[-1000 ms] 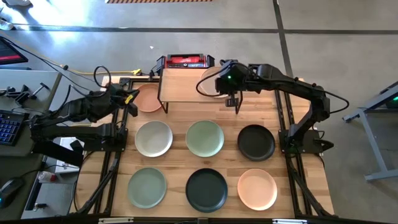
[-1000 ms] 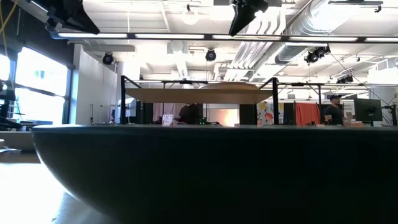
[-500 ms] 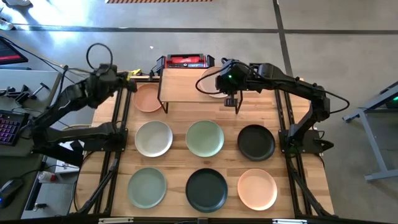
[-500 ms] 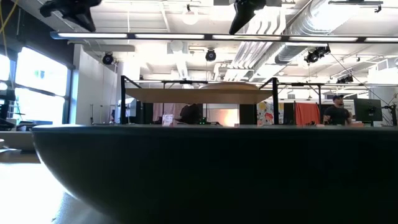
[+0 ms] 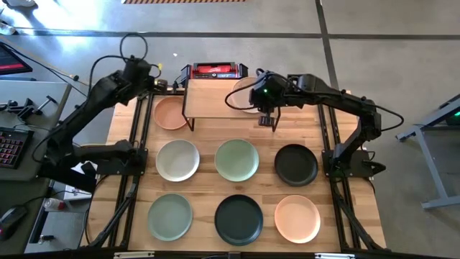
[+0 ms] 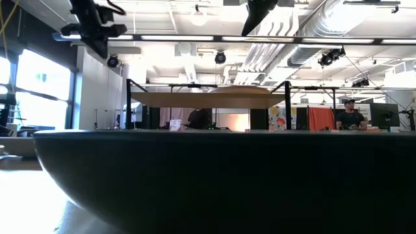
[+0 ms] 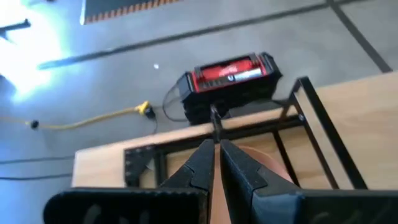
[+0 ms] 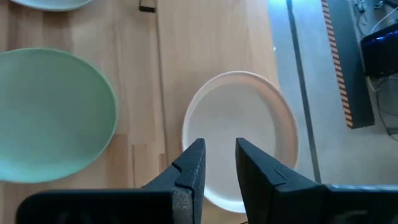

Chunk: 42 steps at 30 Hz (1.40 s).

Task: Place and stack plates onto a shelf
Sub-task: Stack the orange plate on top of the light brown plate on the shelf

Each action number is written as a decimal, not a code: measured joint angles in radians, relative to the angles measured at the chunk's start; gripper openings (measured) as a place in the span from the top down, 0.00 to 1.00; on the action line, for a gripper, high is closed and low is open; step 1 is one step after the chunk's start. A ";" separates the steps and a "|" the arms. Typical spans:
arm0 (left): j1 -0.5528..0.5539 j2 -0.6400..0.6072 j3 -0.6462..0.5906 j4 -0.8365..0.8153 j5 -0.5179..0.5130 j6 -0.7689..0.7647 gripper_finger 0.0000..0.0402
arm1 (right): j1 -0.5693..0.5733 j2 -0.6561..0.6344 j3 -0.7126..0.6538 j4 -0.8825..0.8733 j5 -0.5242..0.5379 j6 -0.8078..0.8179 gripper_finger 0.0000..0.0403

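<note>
One white plate (image 5: 241, 96) (image 8: 239, 134) lies flat on the right end of the light-wood shelf (image 5: 210, 98) (image 6: 208, 99). My right gripper (image 5: 266, 120) (image 8: 217, 152) hovers open over that plate's near rim and touches nothing. A peach plate (image 5: 171, 113) rests on the table just left of the shelf. My left gripper (image 5: 156, 80) (image 7: 216, 144) is shut and empty, raised above the table's far-left corner. Several more plates lie flat in two rows on the tabletop: white (image 5: 177, 160), sage (image 5: 237, 160), black (image 5: 295, 164), sage (image 5: 170, 216), black (image 5: 238, 219) and peach (image 5: 297, 219).
A red-and-black case (image 5: 213, 70) (image 7: 231, 74) sits on the floor behind the table's far edge, with a yellow cable (image 7: 93, 118) beside it. In the low view a black plate (image 6: 221, 182) fills the foreground. The shelf's left half is bare wood. People show in the room behind.
My left arm has swung away from the peach plate's left rim toward the table's far-left corner, staying shut and empty. The peach plate has stayed where it was. The white plate has stayed on the shelf.
</note>
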 joint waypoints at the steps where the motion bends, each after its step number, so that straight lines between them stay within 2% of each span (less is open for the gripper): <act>1: -0.004 0.006 0.000 -0.002 0.007 -0.012 0.96 | 0.004 0.000 0.000 -0.003 0.000 0.002 0.83; 4: -0.003 0.009 0.009 0.001 0.055 -0.020 0.96 | 0.020 0.000 0.000 -0.006 0.000 0.007 0.83; 8: -0.009 0.021 0.005 -0.078 0.133 0.004 0.96 | 0.039 0.000 0.000 -0.006 0.000 0.007 0.83; 17: -0.079 0.017 -0.049 -0.281 0.266 0.091 0.96 | 0.049 0.000 0.000 -0.006 0.000 0.005 0.83; 21: -0.133 0.000 -0.083 -0.300 0.307 0.143 0.96 | 0.049 0.000 0.000 -0.006 0.000 0.004 0.83; 34: -0.358 -0.012 -0.298 -0.278 0.299 0.175 0.96 | 0.049 0.000 0.000 -0.007 0.000 0.023 0.83; 42: -0.394 -0.011 -0.359 -0.239 0.269 0.167 0.96 | 0.049 0.000 0.000 -0.006 0.000 0.023 0.83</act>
